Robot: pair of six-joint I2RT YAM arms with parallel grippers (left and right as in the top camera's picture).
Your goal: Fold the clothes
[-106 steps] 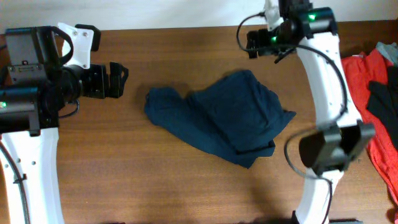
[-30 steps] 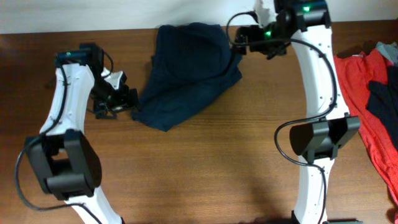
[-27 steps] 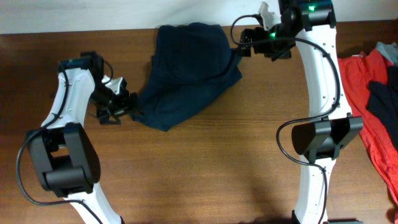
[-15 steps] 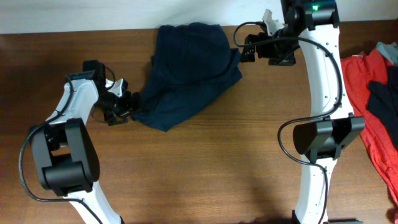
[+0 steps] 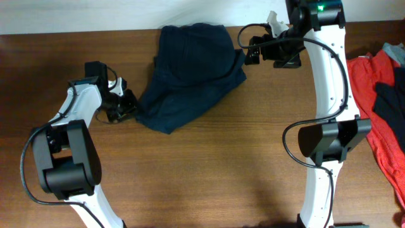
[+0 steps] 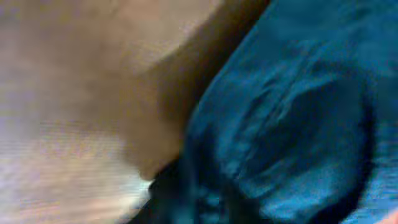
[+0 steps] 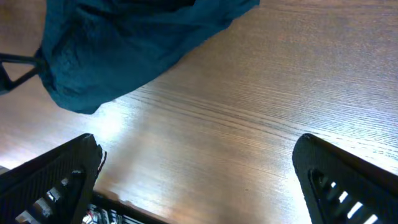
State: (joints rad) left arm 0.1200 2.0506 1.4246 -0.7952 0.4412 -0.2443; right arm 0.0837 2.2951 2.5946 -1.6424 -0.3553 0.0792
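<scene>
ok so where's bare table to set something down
Freest: the bare tabletop in front of the navy garment, between the left arm and right arm. Also the far left corner. Crowded: the back edge, where left gripper and right gripper flank the garment, and the right edge under the red garment.

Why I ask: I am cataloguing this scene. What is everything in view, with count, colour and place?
navy garment: one, dark navy blue, crumpled at the table's far edge between the arms
red garment: one, bright red with a dark patch, at the table's right edge
grey cloth: one, grey, small, on the red garment's far end
table: one, brown wood
left tool: one, black, at the navy garment's left corner; whether it grips is unclear
right tool: one, black, open and empty, beside the navy garment's right edge
</scene>
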